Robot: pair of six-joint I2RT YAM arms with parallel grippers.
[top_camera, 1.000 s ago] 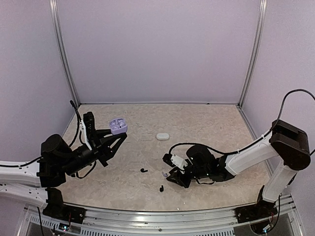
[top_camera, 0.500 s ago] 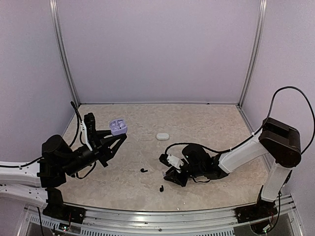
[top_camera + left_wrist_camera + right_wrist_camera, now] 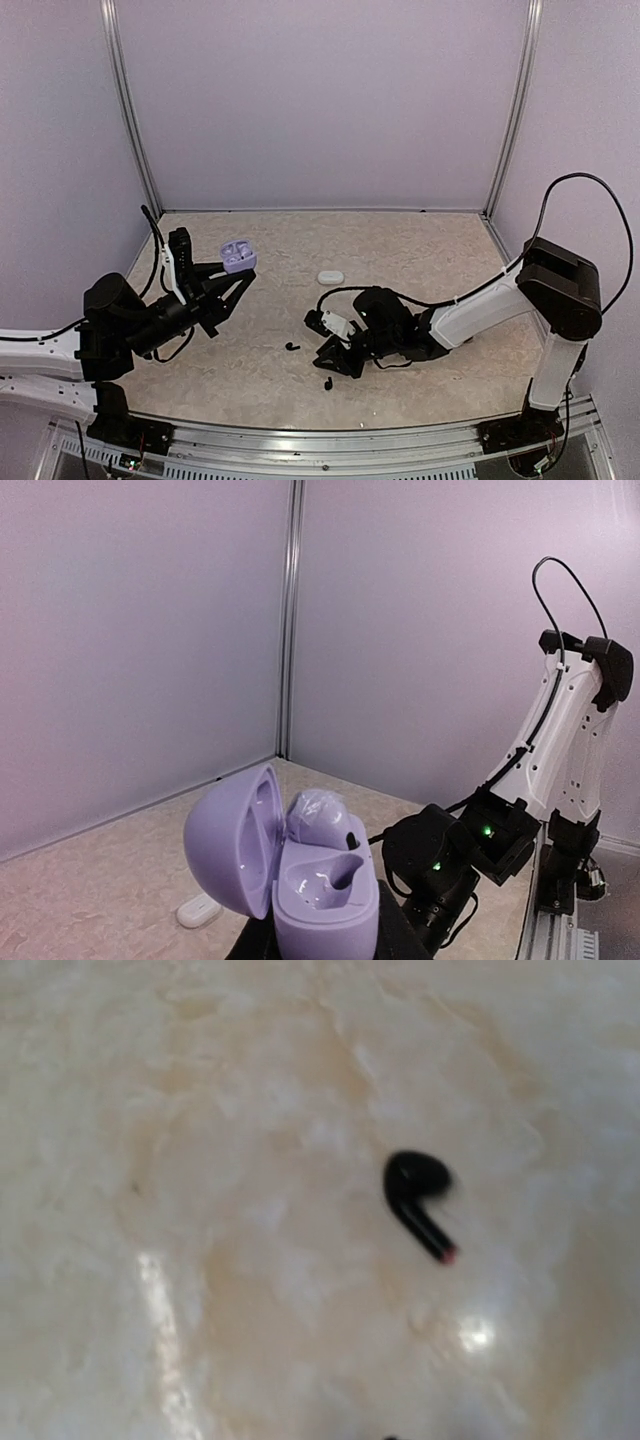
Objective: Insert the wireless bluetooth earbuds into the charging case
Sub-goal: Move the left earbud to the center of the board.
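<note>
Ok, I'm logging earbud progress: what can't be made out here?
Right gripper: top view, too small and dark to tell open or shut, or holding anything; absent from the right wrist view.
Black earbud: right wrist view, blurred.
Lavender charging case: left wrist view, base cut off by the bottom edge.
White case: top view, closed lid hides contents.
</note>
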